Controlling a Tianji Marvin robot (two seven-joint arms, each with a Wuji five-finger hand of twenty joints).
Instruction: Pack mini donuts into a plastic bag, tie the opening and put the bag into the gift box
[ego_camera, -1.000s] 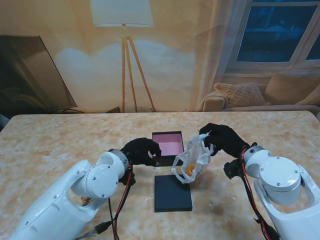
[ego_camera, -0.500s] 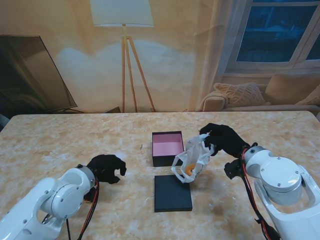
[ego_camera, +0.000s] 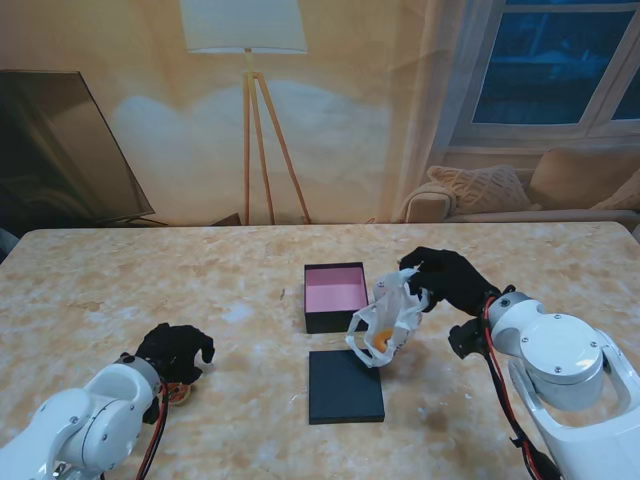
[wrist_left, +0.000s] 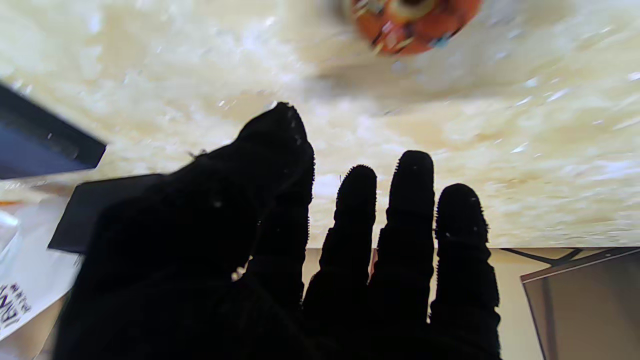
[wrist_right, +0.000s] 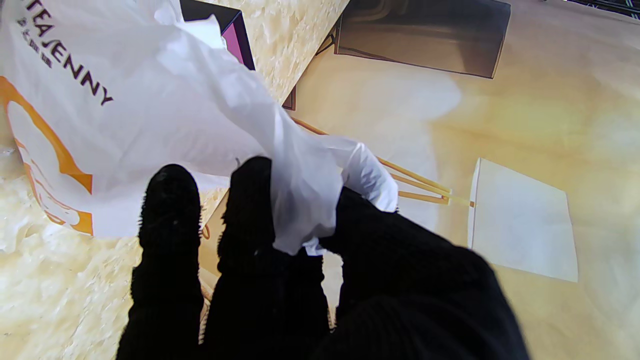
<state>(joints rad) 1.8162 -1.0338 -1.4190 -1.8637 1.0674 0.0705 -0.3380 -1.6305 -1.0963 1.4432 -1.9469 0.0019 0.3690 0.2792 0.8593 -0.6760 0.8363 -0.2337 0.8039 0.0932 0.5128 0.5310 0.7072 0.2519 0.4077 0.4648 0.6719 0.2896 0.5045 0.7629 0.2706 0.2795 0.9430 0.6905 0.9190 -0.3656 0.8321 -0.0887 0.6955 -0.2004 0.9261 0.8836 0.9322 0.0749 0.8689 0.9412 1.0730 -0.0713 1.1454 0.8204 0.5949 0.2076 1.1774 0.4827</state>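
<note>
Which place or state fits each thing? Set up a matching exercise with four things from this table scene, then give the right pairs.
Things:
1. white plastic bag with orange print
2. open black gift box with pink lining
3. flat black box lid
4. orange mini donut with sprinkles

Places or states:
A. on the table by the left hand
B. pinched at its top by the right hand
C. nearest to me, in the middle
D. farther from me than the lid, with nothing in it

Pairs: 1-B, 2-D, 3-C, 4-A
</note>
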